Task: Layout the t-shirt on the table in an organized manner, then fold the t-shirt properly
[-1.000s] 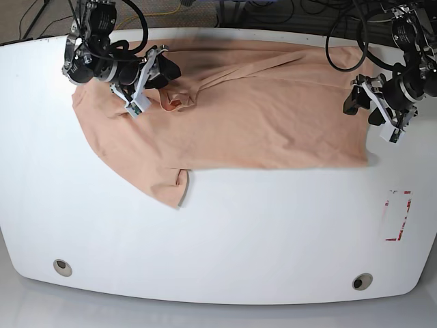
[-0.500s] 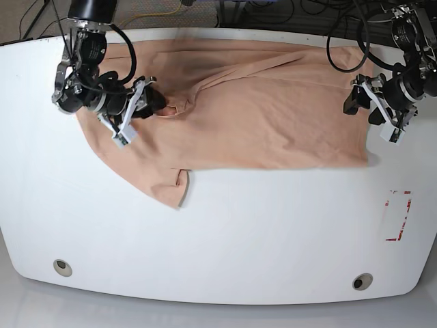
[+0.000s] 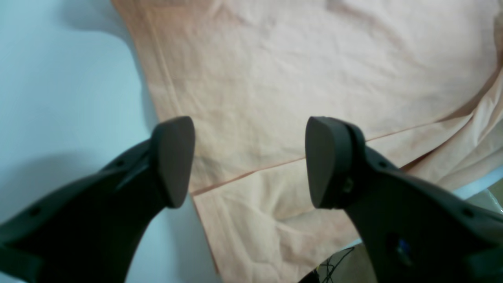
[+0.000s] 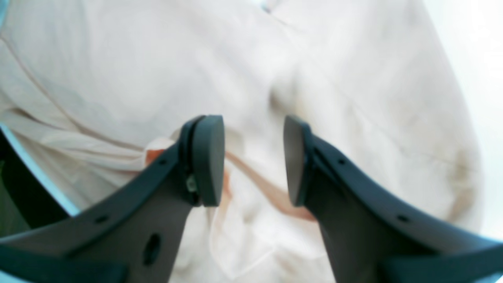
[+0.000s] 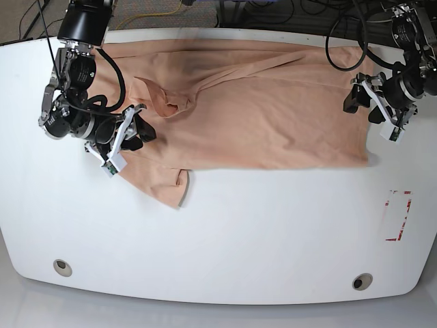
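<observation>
The peach t-shirt (image 5: 273,109) lies spread along the back of the white table (image 5: 239,232), with one sleeve (image 5: 167,188) pointing toward the front. A raised crease runs by its collar (image 5: 171,104). My right gripper (image 5: 133,135) hovers over the shirt's left part. In the right wrist view the right gripper (image 4: 251,161) is open, with the collar seam (image 4: 267,188) below its fingers and nothing pinched. My left gripper (image 5: 363,108) is at the shirt's right edge. The left wrist view shows the left gripper (image 3: 251,161) partly open over the hem corner (image 3: 243,177).
A red-marked rectangle (image 5: 397,215) sits at the front right. Two grommet holes (image 5: 62,266) (image 5: 362,281) lie near the front edge. Cables (image 5: 287,14) hang beyond the table's back edge, which runs close behind the shirt.
My right gripper has moved from the collar toward the front left across the shirt. The cloth near the collar now shows a new raised fold. The left arm has stayed put.
</observation>
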`<state>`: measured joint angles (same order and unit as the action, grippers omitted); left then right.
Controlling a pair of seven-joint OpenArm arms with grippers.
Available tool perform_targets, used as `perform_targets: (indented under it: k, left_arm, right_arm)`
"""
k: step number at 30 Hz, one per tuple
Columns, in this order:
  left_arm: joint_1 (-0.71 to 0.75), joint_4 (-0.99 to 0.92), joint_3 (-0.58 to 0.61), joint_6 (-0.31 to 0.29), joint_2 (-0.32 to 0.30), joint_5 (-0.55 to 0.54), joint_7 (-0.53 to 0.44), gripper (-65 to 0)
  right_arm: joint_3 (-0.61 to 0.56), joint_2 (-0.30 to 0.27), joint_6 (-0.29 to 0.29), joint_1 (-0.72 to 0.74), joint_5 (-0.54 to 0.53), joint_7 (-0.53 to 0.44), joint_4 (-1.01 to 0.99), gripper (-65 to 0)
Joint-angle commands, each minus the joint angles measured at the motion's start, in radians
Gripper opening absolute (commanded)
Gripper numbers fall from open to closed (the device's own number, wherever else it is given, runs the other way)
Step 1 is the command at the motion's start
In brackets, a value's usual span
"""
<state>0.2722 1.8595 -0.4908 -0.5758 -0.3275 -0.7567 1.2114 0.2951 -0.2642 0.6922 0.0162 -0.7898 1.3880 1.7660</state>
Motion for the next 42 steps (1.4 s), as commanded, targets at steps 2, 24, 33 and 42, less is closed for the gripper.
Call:
perform_targets:
  k: [2,24,33,42]
  left_arm:
    - [-0.004,0.016,-0.007,0.0,-0.015,-0.014,-0.018,-24.7]
    - [-0.004,0.016,-0.003,0.0,-0.012,-0.014,-0.018,-24.7]
    - [-0.001,0.016,-0.003,0.0,-0.014,-0.014,-0.018,-24.7]
    - [-0.001,0.016,-0.006,0.0,-0.014,-0.019,-0.018,-24.7]
  right_arm:
    - [0.028,-0.008,0.006,-0.066,-0.046,0.001,0.051,-41.7]
    - [0.025,0.214,0.006,-0.063,0.109,-0.025,-0.048,-41.7]
    - [0.029,0.214,0.006,0.075,0.177,-0.046,-0.094,-41.7]
    - [0.036,0.142,0.006,0.07,0.142,0.007,-0.059,-41.7]
